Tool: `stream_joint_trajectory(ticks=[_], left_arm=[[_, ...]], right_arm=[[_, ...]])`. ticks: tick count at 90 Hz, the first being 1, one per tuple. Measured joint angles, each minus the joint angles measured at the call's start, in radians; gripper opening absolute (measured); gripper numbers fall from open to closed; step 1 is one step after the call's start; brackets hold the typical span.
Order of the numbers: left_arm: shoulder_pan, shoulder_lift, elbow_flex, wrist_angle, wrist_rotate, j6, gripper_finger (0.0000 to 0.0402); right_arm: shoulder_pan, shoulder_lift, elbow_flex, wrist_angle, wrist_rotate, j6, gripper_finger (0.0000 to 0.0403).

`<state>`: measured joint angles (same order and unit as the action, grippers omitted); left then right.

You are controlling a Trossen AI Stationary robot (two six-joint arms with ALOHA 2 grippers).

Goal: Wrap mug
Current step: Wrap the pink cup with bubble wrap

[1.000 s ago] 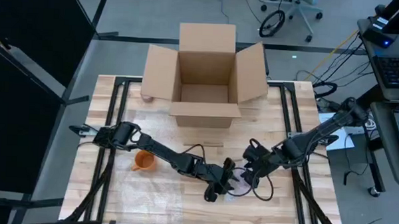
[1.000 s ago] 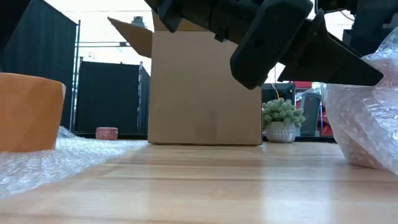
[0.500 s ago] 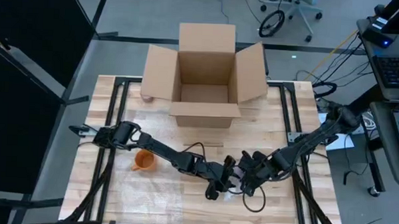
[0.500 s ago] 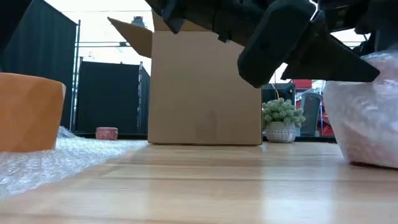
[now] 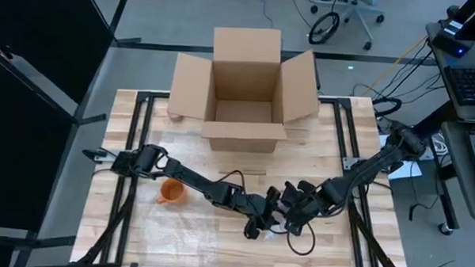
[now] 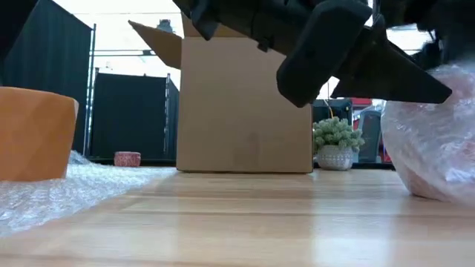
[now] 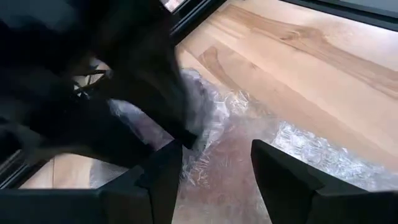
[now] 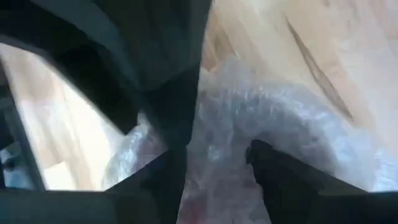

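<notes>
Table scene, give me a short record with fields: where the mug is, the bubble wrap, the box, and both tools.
mug: orange mug, on the table's left side, unwrapped
bubble wrap: clear bubble wrap bunched at front centre, between both tools
box: open cardboard box, at the far edge
left tool: left tool open over the wrap
right tool: right tool open, at the same bundle

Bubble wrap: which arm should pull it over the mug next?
Probably right. Both grippers, left and right, meet at the bubble wrap, but the right arm is the one working it.
</notes>
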<state>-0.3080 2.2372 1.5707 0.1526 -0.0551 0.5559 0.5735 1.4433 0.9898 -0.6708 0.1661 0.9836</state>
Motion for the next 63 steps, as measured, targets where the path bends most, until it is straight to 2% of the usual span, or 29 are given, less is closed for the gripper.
stream_joint_trajectory(ticks=[22,34,53,63], left_arm=[[0.0,0.0,0.0,0.001,0.002,0.0,0.0178],[0.0,0.0,0.0,0.002,0.002,0.0,0.0178],[0.0,0.0,0.0,0.001,0.002,0.0,0.0178],[0.001,0.0,0.0,0.005,0.001,0.0,0.0178]], right_arm=[[0.0,-0.025,0.167,-0.277,0.013,-0.016,0.0156],[0.0,-0.025,0.19,-0.357,0.044,0.0,0.0156],[0.01,0.01,0.091,-0.312,0.04,0.0,0.0158],[0.01,0.038,-0.024,-0.192,0.019,0.007,0.0174]])
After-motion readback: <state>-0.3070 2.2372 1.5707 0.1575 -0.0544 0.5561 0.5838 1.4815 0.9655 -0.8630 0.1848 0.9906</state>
